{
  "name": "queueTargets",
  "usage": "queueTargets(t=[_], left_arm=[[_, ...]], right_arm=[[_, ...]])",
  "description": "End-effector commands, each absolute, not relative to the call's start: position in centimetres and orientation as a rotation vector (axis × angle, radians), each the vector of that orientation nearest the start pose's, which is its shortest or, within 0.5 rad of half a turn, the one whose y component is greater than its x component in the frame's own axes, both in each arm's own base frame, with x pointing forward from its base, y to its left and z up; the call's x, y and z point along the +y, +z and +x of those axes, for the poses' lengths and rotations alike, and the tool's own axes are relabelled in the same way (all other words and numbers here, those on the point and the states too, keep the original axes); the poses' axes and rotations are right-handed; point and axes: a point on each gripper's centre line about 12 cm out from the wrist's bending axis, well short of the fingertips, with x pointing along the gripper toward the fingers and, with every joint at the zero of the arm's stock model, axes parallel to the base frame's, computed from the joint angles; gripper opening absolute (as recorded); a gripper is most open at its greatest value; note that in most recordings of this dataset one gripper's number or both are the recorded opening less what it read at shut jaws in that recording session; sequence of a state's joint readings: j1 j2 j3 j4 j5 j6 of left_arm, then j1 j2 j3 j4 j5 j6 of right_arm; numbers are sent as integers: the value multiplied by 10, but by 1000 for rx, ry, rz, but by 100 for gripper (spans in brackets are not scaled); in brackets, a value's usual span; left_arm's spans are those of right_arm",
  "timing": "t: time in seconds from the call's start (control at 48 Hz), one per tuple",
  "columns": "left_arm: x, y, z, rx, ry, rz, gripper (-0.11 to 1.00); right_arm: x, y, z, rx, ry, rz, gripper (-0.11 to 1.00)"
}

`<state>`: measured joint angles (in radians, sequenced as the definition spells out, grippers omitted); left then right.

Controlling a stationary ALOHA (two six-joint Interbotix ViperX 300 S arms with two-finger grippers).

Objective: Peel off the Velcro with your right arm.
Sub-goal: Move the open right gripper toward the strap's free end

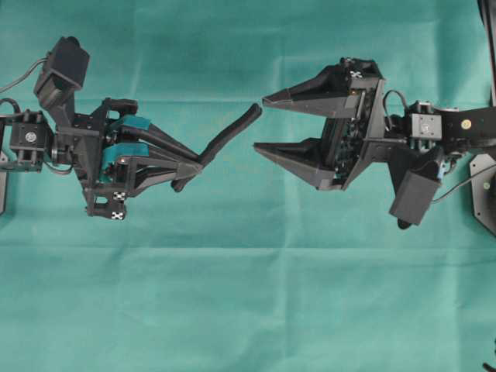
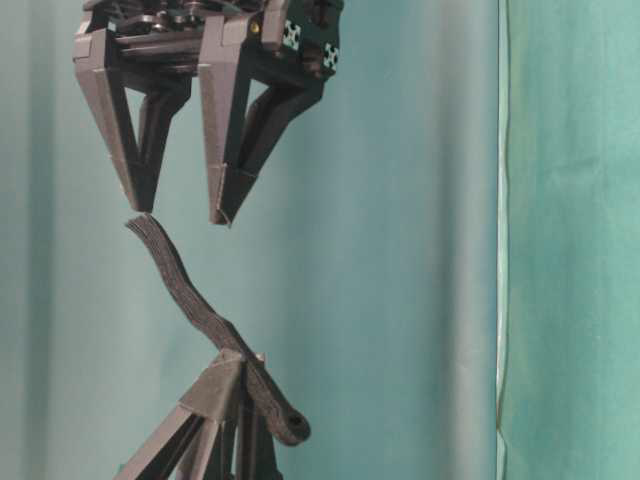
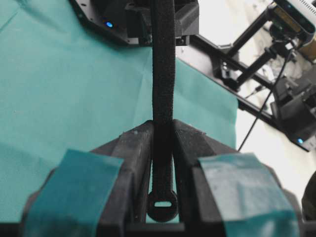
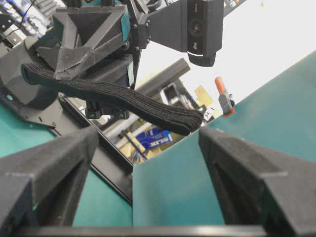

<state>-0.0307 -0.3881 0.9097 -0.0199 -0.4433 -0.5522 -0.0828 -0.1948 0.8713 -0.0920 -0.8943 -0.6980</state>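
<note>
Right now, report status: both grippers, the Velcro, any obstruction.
Left gripper shut on Velcro. Right gripper open, just short of the strip's free end. Layers not yet split. Nothing between them.

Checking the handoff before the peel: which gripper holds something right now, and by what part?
The left gripper clamps the Velcro near its knobbed end; the right gripper is open, holding nothing.

Bright even light, soft shadows, wrist-cam bg blown out

Velcro — slim black strip, unsplit, held aloft, gently curved.
</note>
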Motion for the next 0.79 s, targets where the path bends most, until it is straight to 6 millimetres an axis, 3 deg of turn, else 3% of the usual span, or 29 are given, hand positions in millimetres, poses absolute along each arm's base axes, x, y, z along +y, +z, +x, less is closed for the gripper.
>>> queueTargets(t=[0.0,0.771], left_arm=[[-9,277,320,55,-9,-569,10],[-7,276,320,54,-2,-569,10]], right_arm=[[-19,281,351,-239,-103,-769,53],[-17,275,353,-225,-89,-768,53]])
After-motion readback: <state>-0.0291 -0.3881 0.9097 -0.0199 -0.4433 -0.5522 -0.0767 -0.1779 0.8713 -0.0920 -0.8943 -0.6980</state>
